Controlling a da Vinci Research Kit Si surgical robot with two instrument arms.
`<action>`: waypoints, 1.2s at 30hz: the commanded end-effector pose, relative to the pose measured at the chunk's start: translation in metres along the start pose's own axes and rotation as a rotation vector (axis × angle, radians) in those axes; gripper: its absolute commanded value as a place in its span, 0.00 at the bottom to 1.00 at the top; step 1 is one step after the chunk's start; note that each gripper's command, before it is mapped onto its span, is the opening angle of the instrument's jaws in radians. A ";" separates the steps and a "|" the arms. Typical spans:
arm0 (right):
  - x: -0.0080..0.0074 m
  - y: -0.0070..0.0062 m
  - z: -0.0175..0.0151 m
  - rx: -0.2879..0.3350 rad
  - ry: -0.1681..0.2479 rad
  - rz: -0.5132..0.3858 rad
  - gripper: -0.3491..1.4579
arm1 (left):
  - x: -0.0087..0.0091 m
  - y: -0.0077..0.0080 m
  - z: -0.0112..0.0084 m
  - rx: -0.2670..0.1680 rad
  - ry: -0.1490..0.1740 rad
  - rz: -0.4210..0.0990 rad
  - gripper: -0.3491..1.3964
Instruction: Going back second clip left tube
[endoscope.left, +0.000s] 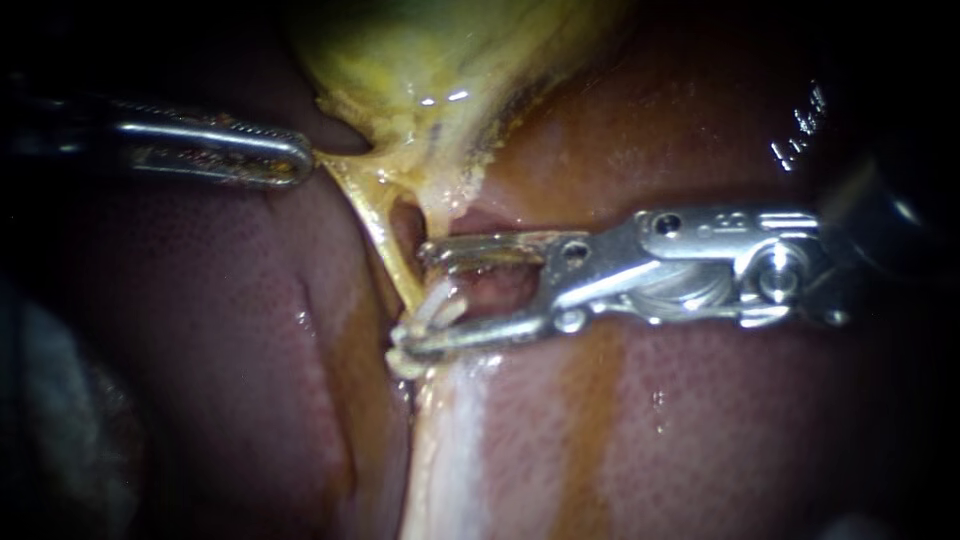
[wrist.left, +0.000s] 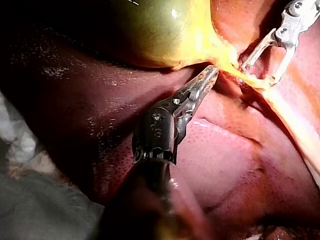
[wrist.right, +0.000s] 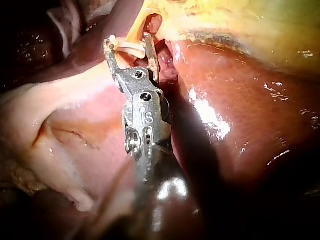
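A thin yellow tube (endoscope.left: 375, 215) runs down from the gallbladder (endoscope.left: 430, 50) toward the liver (endoscope.left: 700, 420). My right instrument (endoscope.left: 412, 300) comes in from the right with its jaws open, one on each side of the tube's lower end. A pale clip (endoscope.left: 445, 305) sits between them on the tube; it shows again in the right wrist view, clip (wrist.right: 131, 48) between the open jaws of the right instrument (wrist.right: 127, 40). My left instrument (endoscope.left: 305, 160) is shut on the yellow tissue at the gallbladder's neck and holds it taut, as the left instrument (wrist.left: 212, 72) shows.
Dark red liver (wrist.left: 225, 155) lies under both shafts. A pale band of tissue (endoscope.left: 450, 450) runs below the clip. The green-yellow gallbladder (wrist.left: 155, 30) bulges beyond the left jaws. Grey cloth (wrist.left: 40, 210) lies beside the left shaft.
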 end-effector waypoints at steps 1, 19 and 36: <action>0.0001 -0.0001 -0.0001 0.000 0.000 0.000 0.47 | 0.0000 0.0000 0.0000 0.000 0.000 0.000 0.00; -0.0001 -0.0009 -0.0066 0.023 -0.012 -0.115 0.47 | -0.0002 -0.0004 -0.0004 -0.005 -0.002 0.002 0.00; -0.0011 -0.0013 -0.0104 0.021 -0.083 -0.146 0.47 | -0.0012 -0.0007 0.0023 0.011 0.003 0.008 0.00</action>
